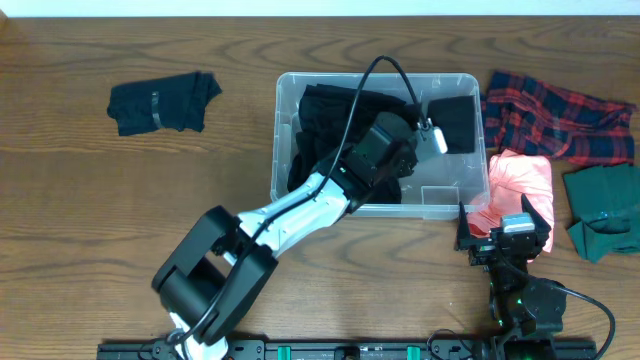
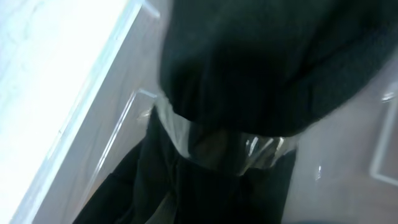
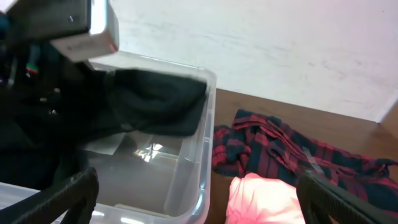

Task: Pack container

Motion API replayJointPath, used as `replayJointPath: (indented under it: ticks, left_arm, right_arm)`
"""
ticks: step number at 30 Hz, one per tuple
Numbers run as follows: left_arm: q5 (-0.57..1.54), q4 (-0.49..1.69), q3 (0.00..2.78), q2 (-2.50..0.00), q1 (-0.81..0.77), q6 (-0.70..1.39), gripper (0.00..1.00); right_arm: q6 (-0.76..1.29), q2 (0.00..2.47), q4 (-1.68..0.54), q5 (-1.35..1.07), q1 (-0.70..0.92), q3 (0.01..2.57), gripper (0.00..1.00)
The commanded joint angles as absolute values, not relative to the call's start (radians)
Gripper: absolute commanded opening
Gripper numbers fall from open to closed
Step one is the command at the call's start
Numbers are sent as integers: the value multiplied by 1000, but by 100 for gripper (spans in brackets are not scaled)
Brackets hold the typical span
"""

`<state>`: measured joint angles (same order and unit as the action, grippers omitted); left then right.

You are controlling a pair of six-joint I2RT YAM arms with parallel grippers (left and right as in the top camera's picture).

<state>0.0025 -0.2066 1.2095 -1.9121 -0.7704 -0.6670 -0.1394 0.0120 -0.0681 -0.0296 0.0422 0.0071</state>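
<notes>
I'm mid-placement: my left gripper (image 1: 392, 150), jaws pressed together and, as far as I can judge, pinching a soft black garment (image 2: 261, 62), is inside the clear rectangular plastic container (image 1: 278, 140) at table centre. Next I'd release low. My right gripper (image 1: 503, 225), spread wide, waits by the crumpled pink cloth (image 1: 522, 180) at the container's four o'clock.

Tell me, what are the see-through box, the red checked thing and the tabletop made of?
The container looks like clear glossy plastic: its contents show through the walls. The red checked item seems soft matte cloth, lying in folds. The table shows brown wood grain, perhaps laminate.
</notes>
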Motion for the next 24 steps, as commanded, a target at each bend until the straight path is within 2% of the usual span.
replayJointPath:
  ticks: [1, 11, 12, 14, 15, 17, 19, 24]
  left_arm:
    - [15, -230, 1251, -1943, -741, -680, 6]
    - [15, -250, 1251, -1966, -727, -680, 6]
    - [15, -253, 1251, -1966, -727, -679, 12]
    - [15, -253, 1251, -1966, -727, -676, 43]
    - [15, -252, 1251, -1966, -727, -676, 62]
    - [15, -253, 1251, -1966, -727, -672, 88]
    - [15, -257, 1251, -1965, -728, -672, 98]
    - [14, -264, 1252, -1936, -738, -672, 99]
  right_arm:
    - [-147, 8, -72, -30, 33, 6, 99]
    - [-147, 8, -72, -30, 33, 6, 99]
    - [-147, 8, -72, -30, 33, 6, 99]
    - [-147, 8, -72, -30, 33, 6, 99]
    - [-147, 8, -72, -30, 33, 6, 99]
    - [-147, 8, -72, -30, 33, 6, 99]
    - [-147, 8, -72, -30, 33, 6, 99]
    - [-147, 8, -72, -30, 33, 6, 99]
